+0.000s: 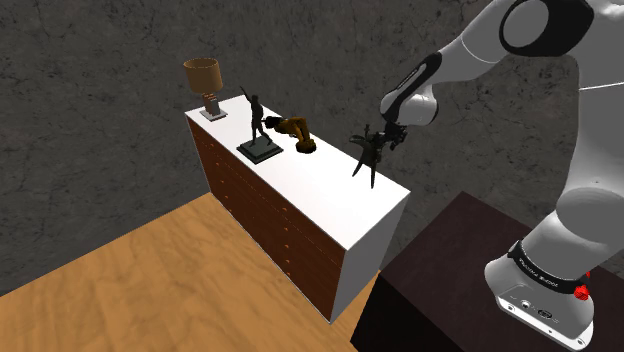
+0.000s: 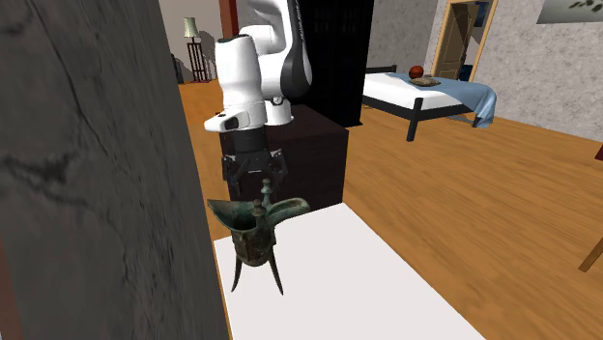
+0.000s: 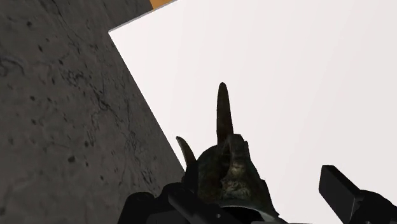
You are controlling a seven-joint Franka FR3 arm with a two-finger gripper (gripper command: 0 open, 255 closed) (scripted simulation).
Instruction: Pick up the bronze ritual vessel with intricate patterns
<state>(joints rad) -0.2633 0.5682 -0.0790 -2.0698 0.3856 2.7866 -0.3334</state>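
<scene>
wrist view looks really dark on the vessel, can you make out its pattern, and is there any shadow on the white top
Wrist view: the vessel is nearly a dark silhouette against the bright white top, faint relief only, no shadow drawn. Second exterior view: better lit, greenish, pattern faintly readable. Shoulder view: just a dark shape.
</scene>
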